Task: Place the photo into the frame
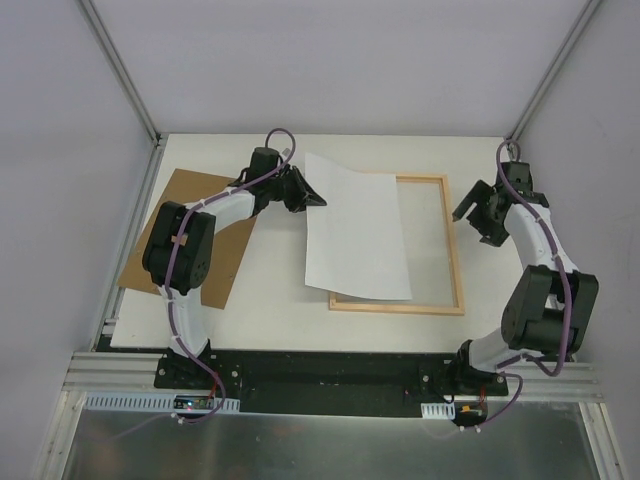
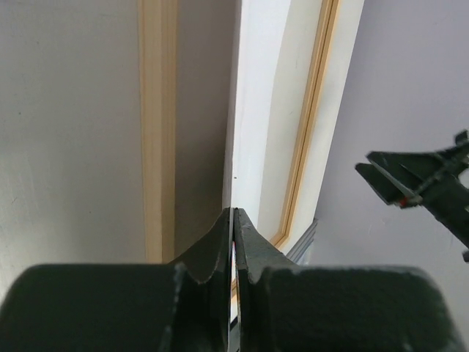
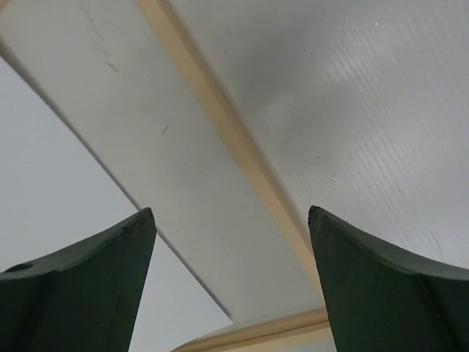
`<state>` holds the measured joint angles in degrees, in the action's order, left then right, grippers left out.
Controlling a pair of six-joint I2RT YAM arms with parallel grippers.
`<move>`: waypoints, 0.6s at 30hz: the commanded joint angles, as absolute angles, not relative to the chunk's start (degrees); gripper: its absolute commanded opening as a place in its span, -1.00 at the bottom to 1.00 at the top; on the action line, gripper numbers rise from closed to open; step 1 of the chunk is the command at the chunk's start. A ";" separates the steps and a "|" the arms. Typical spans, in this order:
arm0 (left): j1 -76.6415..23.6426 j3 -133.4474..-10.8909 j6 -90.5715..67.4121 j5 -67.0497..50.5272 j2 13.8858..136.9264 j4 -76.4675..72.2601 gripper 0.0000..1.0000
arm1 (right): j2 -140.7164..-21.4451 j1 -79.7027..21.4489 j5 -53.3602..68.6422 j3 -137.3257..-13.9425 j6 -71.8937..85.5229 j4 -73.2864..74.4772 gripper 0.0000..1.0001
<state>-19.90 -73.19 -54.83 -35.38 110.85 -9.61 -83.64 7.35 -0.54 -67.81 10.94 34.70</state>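
Observation:
The photo shows its white reverse and hangs tilted over the left part of the frame, a light wood rectangle lying on the table. My left gripper is shut on the photo's upper left edge; in the left wrist view the sheet runs edge-on out of the closed fingers. My right gripper is open and empty, just right of the frame's right strip. In the right wrist view its fingers hover above the frame strip and the photo's corner.
A brown backing board lies at the left under the left arm. Grey enclosure walls and metal posts stand round the table. The right gripper shows in the left wrist view.

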 commanded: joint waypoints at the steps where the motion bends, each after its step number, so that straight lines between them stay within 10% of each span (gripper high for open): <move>1: -20.39 -76.37 -52.82 -39.02 113.38 -10.11 -1.00 | -89.02 10.45 1.14 -64.78 15.81 29.27 0.61; 18: -21.62 -79.53 -50.45 -39.99 113.99 -4.75 -1.00 | -94.57 14.50 -2.29 -59.77 20.83 26.81 0.13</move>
<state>-21.39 -76.20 -52.47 -37.76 114.67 -6.50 -95.29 12.82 -1.26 -60.69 19.31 27.86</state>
